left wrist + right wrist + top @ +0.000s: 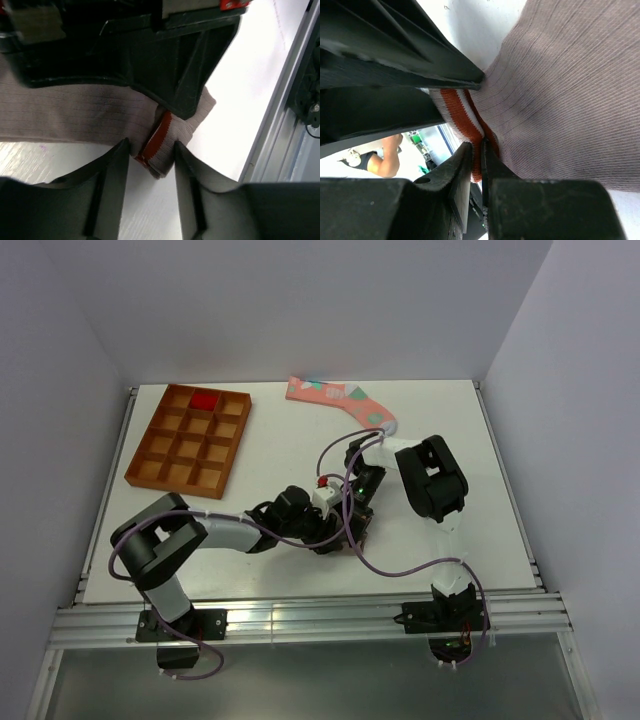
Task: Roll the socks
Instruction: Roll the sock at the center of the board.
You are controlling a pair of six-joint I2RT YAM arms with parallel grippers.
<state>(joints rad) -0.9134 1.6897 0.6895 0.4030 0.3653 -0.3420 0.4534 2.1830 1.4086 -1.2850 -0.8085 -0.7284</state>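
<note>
The grey-brown sock lies at the table's middle, almost hidden under both grippers in the top view. My left gripper is closing on its folded maroon-and-white striped cuff, with a finger touching each side. My right gripper is shut tight on the striped cuff edge of the same sock. The two grippers meet there. The salmon-pink sock lies flat at the back. The red sock sits in a back compartment of the tray.
A brown wooden tray with several compartments stands at the back left. The right gripper's black finger fills the top of the left wrist view. Metal rails run along the near table edge.
</note>
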